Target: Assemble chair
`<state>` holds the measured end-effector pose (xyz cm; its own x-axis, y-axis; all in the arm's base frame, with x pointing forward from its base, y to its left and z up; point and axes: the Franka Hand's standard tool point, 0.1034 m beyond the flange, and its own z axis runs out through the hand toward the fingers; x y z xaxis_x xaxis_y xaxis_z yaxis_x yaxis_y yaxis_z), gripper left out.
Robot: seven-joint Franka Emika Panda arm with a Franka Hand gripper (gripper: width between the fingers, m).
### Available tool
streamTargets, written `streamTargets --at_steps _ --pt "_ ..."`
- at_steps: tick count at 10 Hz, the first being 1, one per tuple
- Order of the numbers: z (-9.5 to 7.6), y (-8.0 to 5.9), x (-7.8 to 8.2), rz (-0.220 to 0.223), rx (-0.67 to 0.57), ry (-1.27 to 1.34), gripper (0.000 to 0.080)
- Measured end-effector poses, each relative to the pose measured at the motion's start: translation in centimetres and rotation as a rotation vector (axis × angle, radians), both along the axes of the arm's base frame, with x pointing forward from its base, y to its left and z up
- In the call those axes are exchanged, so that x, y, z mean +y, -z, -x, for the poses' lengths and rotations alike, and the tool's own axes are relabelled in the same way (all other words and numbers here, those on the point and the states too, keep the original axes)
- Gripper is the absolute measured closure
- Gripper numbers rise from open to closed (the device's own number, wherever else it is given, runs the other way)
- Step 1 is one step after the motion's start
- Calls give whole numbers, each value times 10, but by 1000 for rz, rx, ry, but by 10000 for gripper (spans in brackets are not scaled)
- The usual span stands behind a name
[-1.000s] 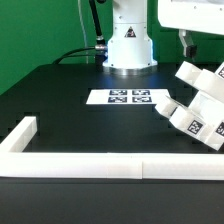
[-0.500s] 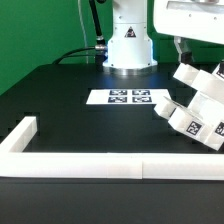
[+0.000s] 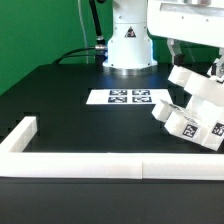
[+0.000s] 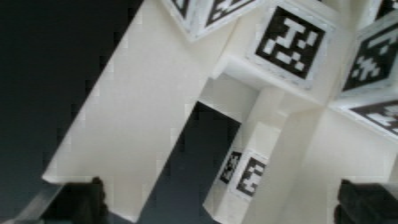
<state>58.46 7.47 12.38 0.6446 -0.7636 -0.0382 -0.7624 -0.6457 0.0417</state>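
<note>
Black tabletop (image 3: 60, 100) carries a long white border wall (image 3: 90, 162) along the near edge and the marker board (image 3: 127, 97) flat in front of the arm base (image 3: 129, 45).

Chair (image 3: 192, 108) parts sit as one tilted cluster at the exterior view's right, past the marker board: white blocky pieces with square tags, lower corner on the tabletop, upper blocks leaning away. Whether the pieces are joined or only stacked, cannot tell.

Gripper (image 4: 217, 205) is above the cluster, jaws spread wide, nothing held. Wrist view shows both dark fingertips (image 4: 77, 198) flanking a white cross-braced frame (image 4: 214, 130), the left one touching it.

Risks, largest first:
- Cluster rests tilted on little support. A fingertip striking it on descent could tip or slide the whole chair, possibly toward the tabletop edge.
- Frame lies skewed relative to the jaws. Closing on a slanted bar may twist it or squeeze it out.
- Fingers may straddle two members at once, so a part jams or a loose piece is pushed away.
- Tags could be hidden by the gripper, hurting pose tracking.
</note>
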Motion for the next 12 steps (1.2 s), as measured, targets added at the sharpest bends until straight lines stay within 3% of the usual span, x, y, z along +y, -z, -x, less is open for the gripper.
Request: streamTargets --at_steps 6,12 --pt "2 17 -22 24 9 8 150" --pt "2 18 -34 28 8 -10 150"
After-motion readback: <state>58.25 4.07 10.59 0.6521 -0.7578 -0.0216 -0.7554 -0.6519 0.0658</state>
